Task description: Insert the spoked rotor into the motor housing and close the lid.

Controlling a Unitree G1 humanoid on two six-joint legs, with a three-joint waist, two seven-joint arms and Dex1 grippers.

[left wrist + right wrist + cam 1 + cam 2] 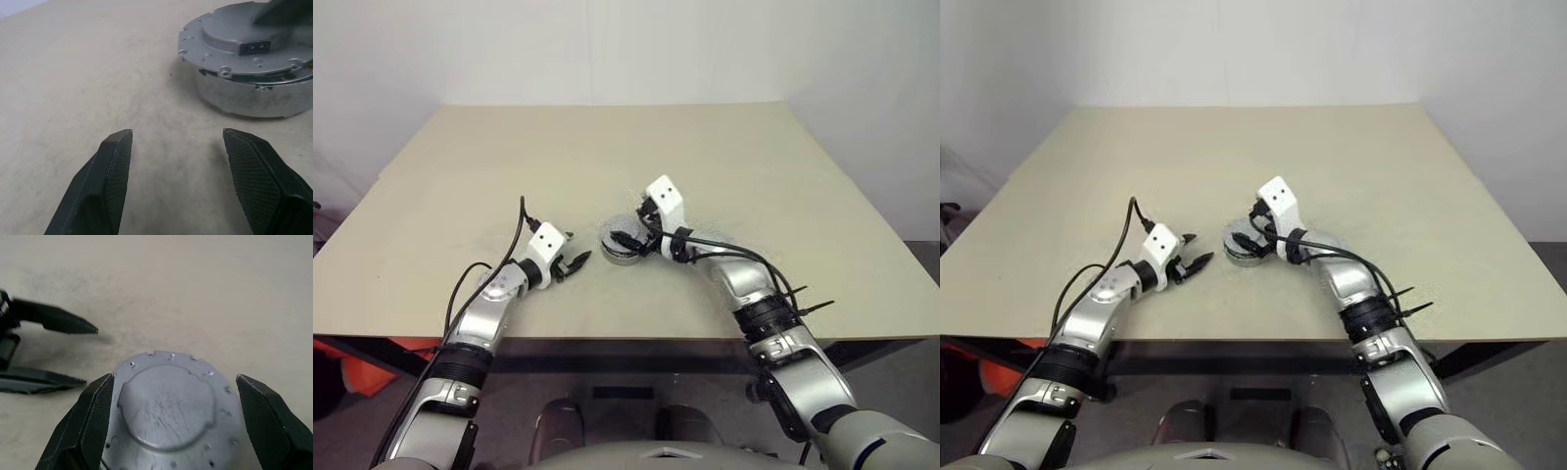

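Bracketing the lid point(168, 404) now with my right pincer point(171, 421): fingers spread wide, though not as wide as they go, one black tip on each side of the grey cap, and nothing gripped, since I see a gap between each pad and the notched edge. The lid sits on top of the motor housing point(254, 98), near the front middle of the table point(626, 147). From the left wrist view it looks slightly askew, with a sliver of copper showing under one edge, so I judge it not fully seated. The rotor I can't make out; presumably it's inside under the cap, but that's my guess.

My left pincer point(576, 262) is partly open and empty, hovering just beside the housing on its left, tips pointing toward it but clear of it.

What matters for the next move: the lid lies directly between the right fingers, centred, and being round it has no long axis to fuss over. The right arm is plainly the nearer one, so closing or pressing falls to it.
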